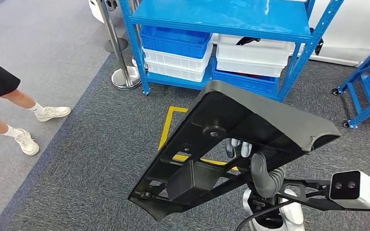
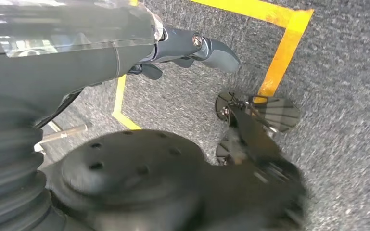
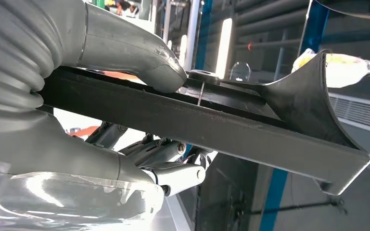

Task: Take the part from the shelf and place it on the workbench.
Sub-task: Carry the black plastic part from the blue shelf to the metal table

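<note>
No readable writing. Right hand (image 3: 139, 120) grips the black part (image 1: 231, 149), thumb on top, fingers (image 3: 173, 171) beneath. Left hand (image 2: 192, 50) holding nothing, fingers loosely apart.

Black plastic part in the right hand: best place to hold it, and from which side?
Probably the straight flat edge rail of the black plastic part, roughly where the right hand holds it: thumb on one face, fingers on the other. Come in from the side edge; that rail is thin and even, while the far end flares into a curved lip that would sit poorly in a pinch.
</note>
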Robot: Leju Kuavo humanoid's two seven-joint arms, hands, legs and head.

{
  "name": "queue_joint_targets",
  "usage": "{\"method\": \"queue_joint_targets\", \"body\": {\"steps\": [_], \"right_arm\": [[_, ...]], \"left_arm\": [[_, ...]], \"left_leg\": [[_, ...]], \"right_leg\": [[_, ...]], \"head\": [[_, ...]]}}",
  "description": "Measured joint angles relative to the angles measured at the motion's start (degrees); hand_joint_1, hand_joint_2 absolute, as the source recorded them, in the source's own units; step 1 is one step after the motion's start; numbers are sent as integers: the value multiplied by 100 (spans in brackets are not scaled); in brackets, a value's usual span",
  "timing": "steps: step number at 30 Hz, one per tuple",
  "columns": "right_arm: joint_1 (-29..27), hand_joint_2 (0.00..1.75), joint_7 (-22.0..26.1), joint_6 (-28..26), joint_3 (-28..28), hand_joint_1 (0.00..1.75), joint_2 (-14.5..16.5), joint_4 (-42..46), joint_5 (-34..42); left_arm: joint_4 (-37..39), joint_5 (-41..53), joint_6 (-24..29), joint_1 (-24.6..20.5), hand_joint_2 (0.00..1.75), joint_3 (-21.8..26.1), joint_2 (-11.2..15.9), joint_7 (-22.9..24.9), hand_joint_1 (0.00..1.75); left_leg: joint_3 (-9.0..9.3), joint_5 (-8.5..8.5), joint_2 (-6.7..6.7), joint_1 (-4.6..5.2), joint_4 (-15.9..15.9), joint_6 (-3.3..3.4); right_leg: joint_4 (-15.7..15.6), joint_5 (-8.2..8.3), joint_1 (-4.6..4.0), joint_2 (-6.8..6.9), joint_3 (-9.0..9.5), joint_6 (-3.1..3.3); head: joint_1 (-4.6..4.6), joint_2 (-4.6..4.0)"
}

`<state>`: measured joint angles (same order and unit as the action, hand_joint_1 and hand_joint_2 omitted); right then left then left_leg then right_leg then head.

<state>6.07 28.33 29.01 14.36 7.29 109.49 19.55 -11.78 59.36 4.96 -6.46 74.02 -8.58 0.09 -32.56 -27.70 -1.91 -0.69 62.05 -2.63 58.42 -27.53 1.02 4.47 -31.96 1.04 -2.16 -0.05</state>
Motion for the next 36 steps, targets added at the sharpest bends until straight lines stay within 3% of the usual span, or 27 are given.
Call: {"method": "queue_joint_targets", "body": {"steps": [2, 4, 5, 7, 9, 10, 11, 12, 13, 15, 16, 18, 20, 22, 24, 26, 27, 28, 29, 31, 32, 33, 35, 36], "right_arm": [[0, 175, 0, 1, -8, 175, 2, 16, -5], [1, 175, -2, 1, -15, 175, 3, 25, -10], [2, 175, -2, 1, -17, 175, 3, 29, -11], [2, 175, -2, 1, -23, 175, 3, 41, -14], [-8, 175, -3, -1, -32, 175, 1, 49, -16], [-14, 175, -5, -2, -36, 175, 0, 50, -17], [-19, 175, -8, -2, -38, 175, -1, 50, -19], [-22, 175, -10, -2, -39, 175, -1, 50, -19], [-23, 175, -12, -1, -39, 175, -1, 51, -20], [-24, 175, -15, 3, -40, 175, -1, 61, -23], [-29, 175, -16, 7, -40, 175, -1, 72, -23], [-44, 175, -24, 27, -43, 175, 1, 95, -23], [-50, 175, -34, 62, -44, 175, 4, 116, -22], [-48, 175, -36, 88, -46, 175, 21, 136, -19], [-53, 175, -36, 96, -50, 175, 36, 155, -15], [-60, 175, -40, 100, -57, 175, 36, 163, -14], [-62, 175, -41, 102, -60, 175, 37, 163, -13], [-63, 175, -42, 102, -62, 175, 37, 164, -13], [-62, 175, -42, 102, -63, 175, 38, 166, -12], [-59, 175, -42, 103, -64, 175, 38, 174, -12], [-58, 175, -42, 103, -64, 175, 38, 179, -12], [-57, 175, -43, 104, -65, 175, 38, 182, -12], [-56, 175, -43, 109, -66, 175, 39, 185, -8], [-56, 175, -43, 117, -69, 175, 39, 187, -3]], "left_arm": [[0, 4, 1, -13, 175, -2, 6, -10, 0], [0, 5, 1, -7, 175, -2, 11, -14, 0], [0, 5, 0, 0, 175, -2, 12, -14, 0], [0, 6, -4, 0, 175, -4, 13, -14, 0], [0, 8, -13, -11, 175, -8, 13, -16, 0], [0, 8, -15, -12, 175, -10, 13, -17, 0], [0, 9, -18, -8, 175, -13, 13, -18, 0], [0, 9, -18, -2, 175, -16, 13, -19, 0], [0, 9, -18, 1, 175, -19, 13, -21, 0], [0, 8, -17, -4, 175, -24, 11, -28, 0], [0, 7, -16, -13, 175, -25, 12, -32, 0], [0, 5, -11, -22, 175, -27, 14, -39, 0], [-1, 3, -6, -7, 175, -27, 22, -43, 0], [-2, 3, -4, -2, 175, -28, 34, -43, 0], [-2, 3, -3, -21, 175, -30, 39, -46, 0], [-2, 3, -1, -29, 175, -32, 39, -56, 0], [-2, 3, 0, -24, 175, -32, 39, -60, 0], [-2, 3, 1, -18, 175, -32, 39, -62, 0], [-2, 3, 2, -15, 175, -32, 42, -62, 0], [-2, 3, 3, -27, 175, -33, 51, -64, 0], [-2, 3, 3, -37, 175, -34, 55, -66, 0], [-2, 3, 3, -44, 175, -34, 57, -68, 0], [-2, 3, 8, -36, 175, -34, 62, -76, 0], [-2, 3, 10, -26, 175, -35, 64, -84, 0]], "left_leg": [[219, 74, -132, 46, -420, 93], [178, 98, -63, 58, -464, 191], [169, 118, -12, 44, -498, 235], [148, 186, 92, 14, -544, 321], [94, 227, 197, 18, -543, 364], [68, 243, 258, 25, -535, 371], [46, 254, 326, 31, -523, 370], [30, 262, 396, 36, -507, 367], [22, 264, 467, 37, -487, 361], [-13, 258, 600, 42, -429, 333], [-48, 259, 666, 42, -397, 304], [-126, 280, 776, 31, -364, 228], [-169, 300, 831, 14, -362, 156], [-277, 163, 610, 31, -154, 99], [-558, -187, 321, 37, 470, 59], [-847, -450, 243, 17, 1127, 32], [-871, -441, 228, 11, 1216, 28], [-777, -327, 210, 7, 1070, 37], [-576, -144, 161, 12, 718, 60], [-152, 121, -60, 61, -81, 145], [-38, 173, -140, 90, -312, 188], [-9, 173, -168, 116, -407, 224], [-18, 212, -47, 107, -445, 281], [-4, 241, 10, 88, -486, 311]], "right_leg": [[17, 7, -22, 94, -5, -51], [11, 24, -36, 180, -5, -115], [33, 4, -32, 149, -13, -150], [313, -220, -20, -84, -133, -197], [1015, -624, -11, -343, -446, -205], [1358, -762, -13, -391, -602, -203], [1562, -799, -15, -411, -694, -197], [1543, -713, -16, -421, -679, -186], [1308, -535, -16, -442, -558, -171], [557, -175, -4, -659, -195, -139], [287, -85, 4, -780, -78, -131], [120, -77, -3, -906, -33, -115], [98, -51, 0, -790, -39, -65], [60, -25, 19, -644, -28, 0], [50, -23, 7, -483, -29, 38], [53, -27, -12, -319, -35, 49], [54, -29, -19, -245, -36, 52], [54, -32, -26, -177, -32, 52], [54, -36, -33, -118, -24, 49], [54, -46, -51, -11, -8, 28], [53, -49, -60, 35, -4, 7], [49, -50, -67, 84, 0, -18], [34, -56, -72, 158, 16, -82], [63, -91, -68, 110, 18, -114]], "head": [[4, 1], [12, 1], [12, 1], [19, 1], [23, 1], [25, 1], [24, 0], [25, 1], [25, 1], [24, 1], [23, 1], [22, 1], [24, 1], [-3, 1], [-29, 1], [-29, 1], [-29, 1], [-30, 1], [-30, 1], [-28, 1], [-27, 1], [-26, 1], [-26, 1], [-22, 1]]}}
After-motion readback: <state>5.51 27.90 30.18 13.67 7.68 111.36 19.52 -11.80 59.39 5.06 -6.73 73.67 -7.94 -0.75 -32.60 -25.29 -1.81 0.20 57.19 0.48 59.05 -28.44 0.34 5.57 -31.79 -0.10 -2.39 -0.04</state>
